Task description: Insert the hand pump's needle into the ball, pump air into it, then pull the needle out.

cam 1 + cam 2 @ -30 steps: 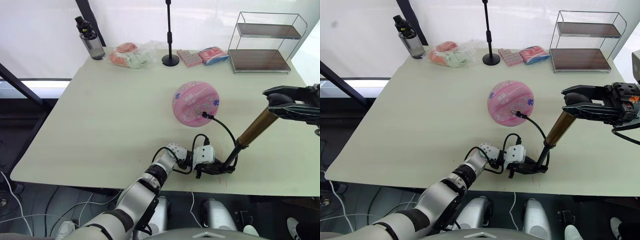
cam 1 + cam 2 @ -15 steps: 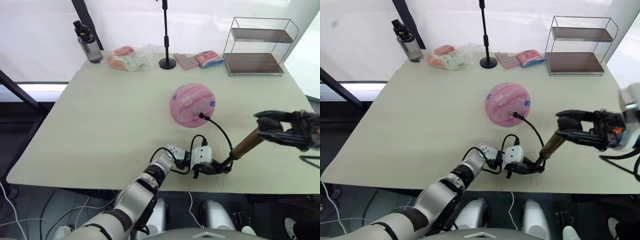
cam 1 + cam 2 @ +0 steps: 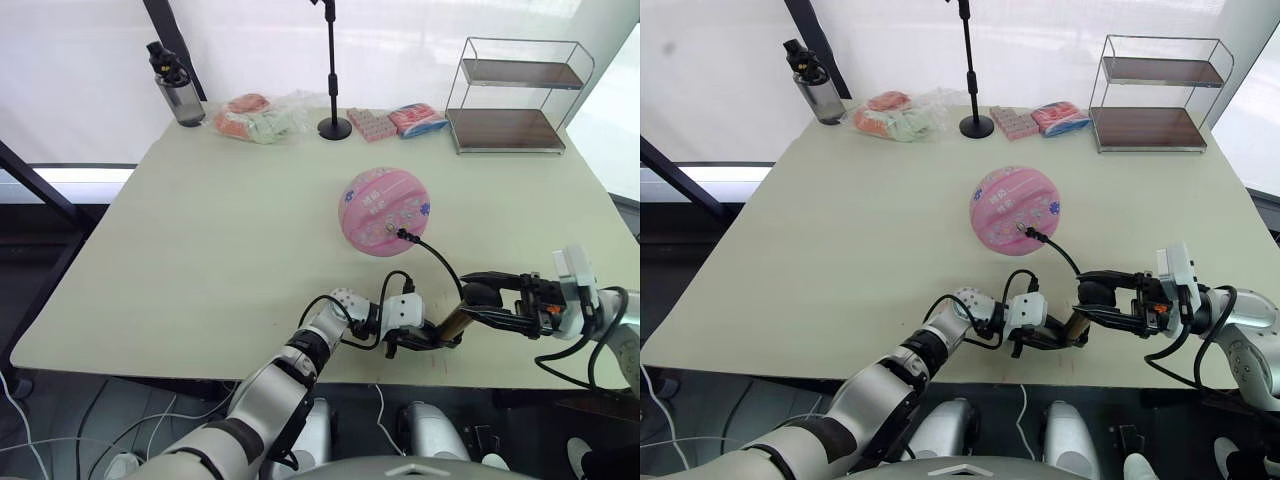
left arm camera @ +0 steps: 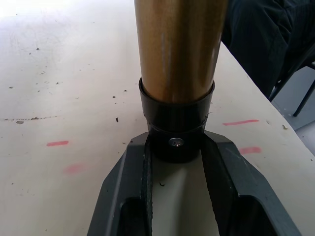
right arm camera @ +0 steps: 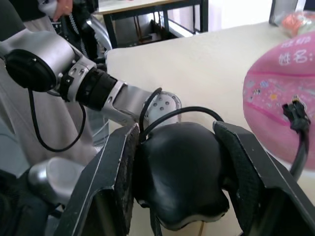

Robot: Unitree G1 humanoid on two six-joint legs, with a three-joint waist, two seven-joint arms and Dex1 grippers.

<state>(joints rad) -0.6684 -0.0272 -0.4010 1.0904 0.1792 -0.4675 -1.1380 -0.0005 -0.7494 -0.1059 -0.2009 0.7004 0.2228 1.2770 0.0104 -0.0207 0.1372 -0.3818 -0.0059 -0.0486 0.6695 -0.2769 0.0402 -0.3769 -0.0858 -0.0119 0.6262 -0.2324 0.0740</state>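
Observation:
The pink ball (image 3: 388, 210) rests mid-table. The needle's black fitting (image 3: 400, 236) sits in its near side, and the thin hose (image 3: 440, 262) arcs from there toward the hand pump. The pump (image 3: 452, 322) stands near the front edge, with little of its gold barrel (image 4: 179, 44) showing in the head views. My left gripper (image 3: 430, 337) is shut on the pump's black end cap (image 4: 176, 135), one finger (image 4: 140, 172) on each side. My right gripper (image 3: 482, 303) is shut on the black T-handle (image 5: 179, 177), close to the left gripper. The ball (image 5: 280, 88) shows beyond the handle.
Along the far edge stand a water bottle (image 3: 177, 85), a clear bag of packets (image 3: 262, 112), a black stand (image 3: 335, 125), pink packets (image 3: 420, 117) and a wire shelf (image 3: 515, 95). Both grippers work right at the table's front edge (image 3: 300, 362).
My right gripper has come down and toward the left gripper with the handle, pushing it into the barrel. The pump has become shorter. The ball and left gripper stayed put.

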